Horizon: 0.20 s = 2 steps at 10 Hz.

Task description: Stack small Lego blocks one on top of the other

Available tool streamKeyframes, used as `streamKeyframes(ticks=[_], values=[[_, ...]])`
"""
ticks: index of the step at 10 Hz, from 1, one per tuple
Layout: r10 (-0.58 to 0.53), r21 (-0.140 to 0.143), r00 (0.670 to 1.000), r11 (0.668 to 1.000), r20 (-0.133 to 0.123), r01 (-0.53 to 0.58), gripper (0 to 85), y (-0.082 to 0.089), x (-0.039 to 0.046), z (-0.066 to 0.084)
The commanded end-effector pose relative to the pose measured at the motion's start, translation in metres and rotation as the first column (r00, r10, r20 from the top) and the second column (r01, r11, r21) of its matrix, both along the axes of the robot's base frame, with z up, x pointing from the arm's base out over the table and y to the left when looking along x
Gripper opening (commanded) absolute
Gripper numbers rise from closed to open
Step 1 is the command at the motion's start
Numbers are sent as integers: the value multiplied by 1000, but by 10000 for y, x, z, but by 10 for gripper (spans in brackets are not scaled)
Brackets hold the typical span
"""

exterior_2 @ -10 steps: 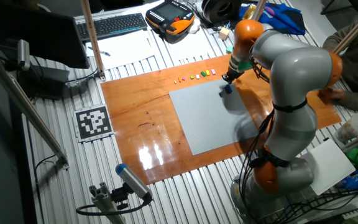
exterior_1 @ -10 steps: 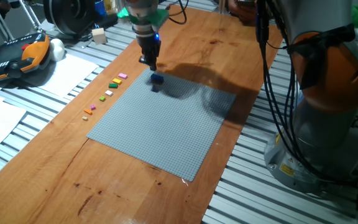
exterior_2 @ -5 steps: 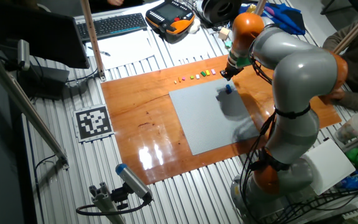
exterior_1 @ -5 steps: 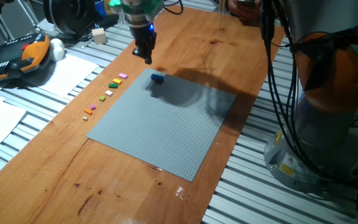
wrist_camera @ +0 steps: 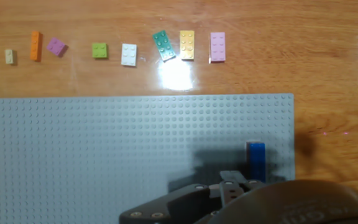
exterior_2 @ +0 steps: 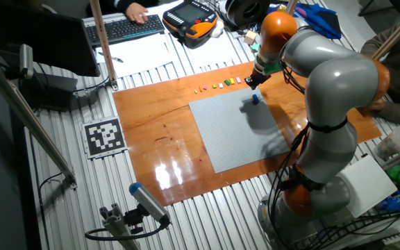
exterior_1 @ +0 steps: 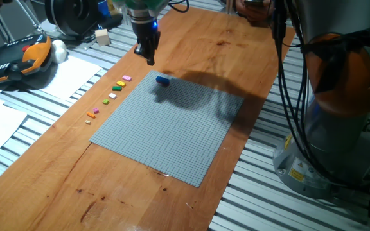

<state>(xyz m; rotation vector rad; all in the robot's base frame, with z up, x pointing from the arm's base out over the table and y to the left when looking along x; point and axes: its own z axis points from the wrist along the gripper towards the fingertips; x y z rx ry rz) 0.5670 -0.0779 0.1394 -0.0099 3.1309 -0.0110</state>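
Your blue block [exterior_1: 162, 80] stood on the grey baseplate [exterior_1: 172, 128] near its far corner, long axis running away from the row of loose bricks [wrist_camera: 129, 48]. The end effector [exterior_1: 149, 59] hung just beyond it, toward that row; its spread couldn't be told. No red block showed.

Bench [wrist_camera: 328, 74]: varnished wood, glossy, with glare. Baseplate [wrist_camera: 104, 155]: matt grey studded plastic. Blue brick [wrist_camera: 257, 160]: smooth plastic.

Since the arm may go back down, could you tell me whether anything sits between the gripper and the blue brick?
Nothing visible does. The gripper hangs above the grey baseplate's far corner, and the blue brick stands alone there.
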Motion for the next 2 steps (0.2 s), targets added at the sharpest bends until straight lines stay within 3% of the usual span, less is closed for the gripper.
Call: streamKeyframes(ticks=[1,2], values=[[2,-11,1000,1000,-4,-2,0,12,7,-13],[9,-13,1000,1000,-7,-10,0,25,2,-20]])
